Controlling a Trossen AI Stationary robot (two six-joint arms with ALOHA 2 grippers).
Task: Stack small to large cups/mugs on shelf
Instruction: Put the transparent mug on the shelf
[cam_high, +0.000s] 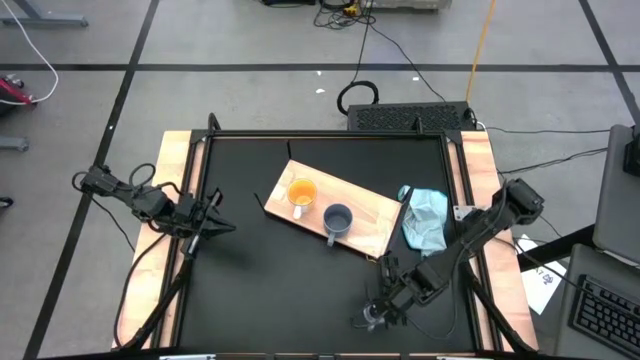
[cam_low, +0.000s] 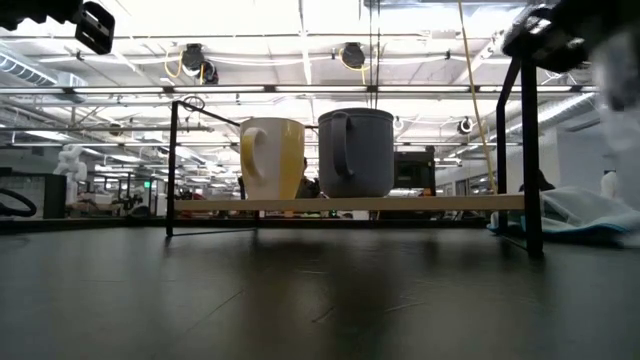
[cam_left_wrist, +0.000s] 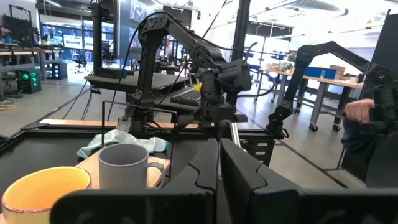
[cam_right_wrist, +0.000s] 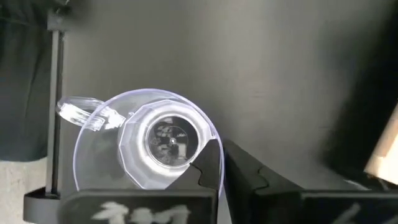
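Observation:
The clear glass cup (cam_right_wrist: 146, 146) is near the table's front edge, mouth up, its handle (cam_right_wrist: 84, 113) pointing away from the fingers. My right gripper (cam_high: 373, 318) is shut on it. The orange mug (cam_high: 301, 193) and the grey-blue mug (cam_high: 338, 220) stand upright side by side on the light-wood shelf (cam_high: 365, 205), which rests on thin black legs (cam_low: 531, 150). My left gripper (cam_high: 222, 228) waits shut at the table's left side, holding nothing. My right gripper pinches the glass cup's wall at the rim (cam_right_wrist: 217, 148), on the side about opposite the handle. One finger (cam_right_wrist: 205, 171) is inside the cup and the other (cam_right_wrist: 252, 180) outside. The fingers slant down from above. I cannot tell whether the base rests on the table.
A crumpled light blue cloth (cam_high: 425, 220) lies against the shelf's right end. Raised wooden borders (cam_high: 175, 190) run along the table's left and right sides. Bare black tabletop (cam_high: 290, 290) lies between the shelf and the near edge.

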